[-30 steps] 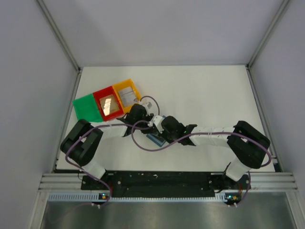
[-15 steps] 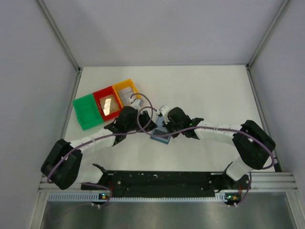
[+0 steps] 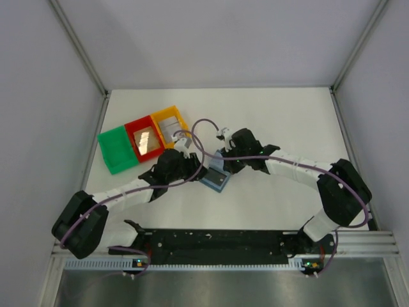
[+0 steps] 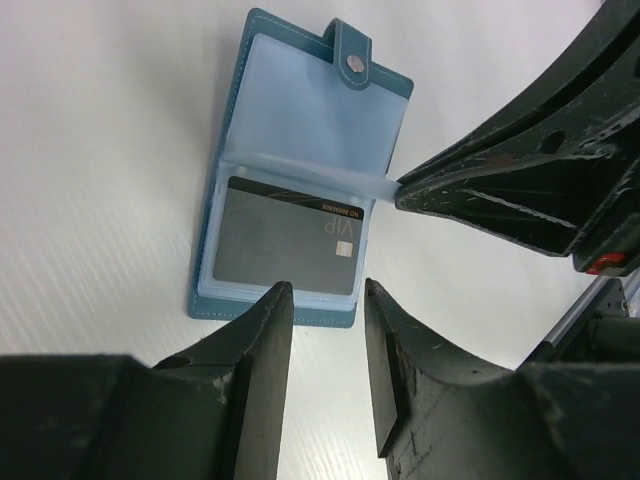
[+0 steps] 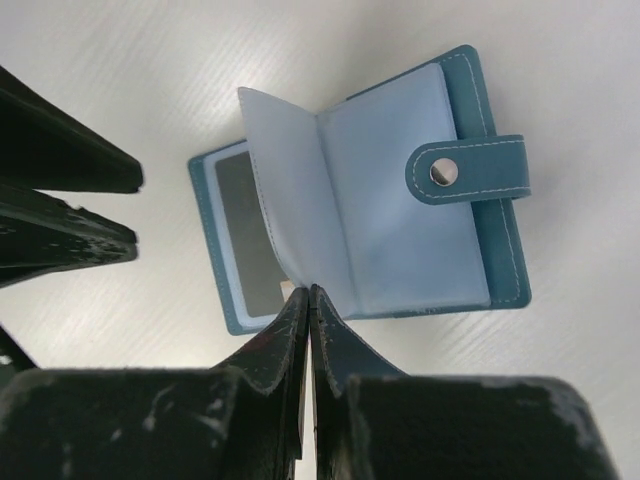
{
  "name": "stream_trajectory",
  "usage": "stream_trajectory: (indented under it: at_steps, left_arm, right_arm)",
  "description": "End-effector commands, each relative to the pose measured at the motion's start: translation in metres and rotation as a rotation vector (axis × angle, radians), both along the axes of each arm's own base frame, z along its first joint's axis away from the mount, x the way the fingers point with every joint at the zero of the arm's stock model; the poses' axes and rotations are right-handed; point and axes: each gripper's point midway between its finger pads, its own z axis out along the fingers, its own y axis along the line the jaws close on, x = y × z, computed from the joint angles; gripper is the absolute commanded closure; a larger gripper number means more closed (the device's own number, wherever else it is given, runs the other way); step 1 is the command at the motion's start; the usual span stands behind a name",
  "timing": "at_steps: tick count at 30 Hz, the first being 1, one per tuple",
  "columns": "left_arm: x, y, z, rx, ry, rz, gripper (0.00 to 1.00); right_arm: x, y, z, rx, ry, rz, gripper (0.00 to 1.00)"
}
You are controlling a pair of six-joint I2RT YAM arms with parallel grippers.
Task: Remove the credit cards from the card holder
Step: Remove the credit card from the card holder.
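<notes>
The blue card holder [image 3: 215, 177] lies open on the table, snap strap at its far panel. My right gripper [image 5: 308, 290] is shut on the edge of a pale plastic sleeve [image 5: 285, 190] and holds it upright from the spine; it also shows in the left wrist view [image 4: 400, 190]. A dark grey card marked VIP [image 4: 290, 245] sits in the near panel's pocket under the raised sleeve. My left gripper [image 4: 325, 286] is open and empty, its fingertips just short of the holder's near edge and above the table.
Three small trays stand at the back left: green [image 3: 117, 148], red [image 3: 145, 139] with a brownish card in it, yellow [image 3: 170, 125] with a pale card in it. Both arms' purple cables loop over the holder area. Grey walls close in both sides.
My left arm has dropped its elbow to the left and its gripper now points at the holder. My right gripper has risen a little with the sleeve pinched.
</notes>
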Motion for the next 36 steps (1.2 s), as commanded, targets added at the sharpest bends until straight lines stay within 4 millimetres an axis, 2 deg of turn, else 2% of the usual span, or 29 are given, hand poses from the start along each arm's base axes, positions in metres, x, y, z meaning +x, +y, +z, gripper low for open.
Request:
stream_trajectory:
  at_steps: [1, 5, 9, 17, 19, 22, 26, 28, 31, 34, 36]
  left_arm:
    - [0.008, -0.007, 0.009, -0.008, -0.065, -0.016, 0.61]
    - [0.005, -0.009, -0.005, 0.015, -0.022, -0.032, 0.61]
    - [0.0, -0.02, -0.021, 0.051, 0.036, -0.085, 0.61]
    - [0.002, -0.034, -0.041, 0.1, 0.097, -0.125, 0.62]
    - [0.005, -0.039, -0.041, 0.114, 0.1, -0.139, 0.62]
    - [0.01, -0.048, -0.039, 0.134, 0.091, -0.159, 0.62]
    - [0.013, -0.058, -0.039, 0.142, 0.098, -0.18, 0.62]
    - [0.015, -0.061, -0.043, 0.151, 0.105, -0.182, 0.62]
    - [0.018, -0.064, -0.047, 0.164, 0.127, -0.184, 0.62]
    - [0.019, -0.067, -0.052, 0.168, 0.143, -0.19, 0.64]
    - [0.02, -0.068, -0.055, 0.17, 0.153, -0.189, 0.64]
  right_arm:
    - [-0.007, 0.03, 0.047, 0.195, 0.083, 0.025, 1.0]
    - [-0.017, 0.036, 0.052, 0.257, 0.174, -0.015, 1.0]
    - [-0.028, 0.039, 0.044, 0.299, 0.274, -0.074, 1.0]
    - [-0.027, 0.011, 0.002, 0.234, 0.296, -0.279, 1.0]
    - [-0.023, 0.0, -0.002, 0.207, 0.258, -0.334, 0.96]
    - [-0.013, -0.015, 0.004, 0.182, 0.169, -0.385, 0.84]
    - [-0.004, -0.025, 0.021, 0.183, 0.074, -0.407, 0.83]
    - [-0.002, -0.021, 0.034, 0.23, 0.035, -0.377, 0.83]
    - [-0.009, -0.005, 0.046, 0.315, 0.038, -0.291, 0.83]
    - [-0.013, 0.006, 0.042, 0.35, 0.078, -0.254, 0.9]
    - [-0.013, 0.006, 0.031, 0.352, 0.099, -0.269, 0.96]
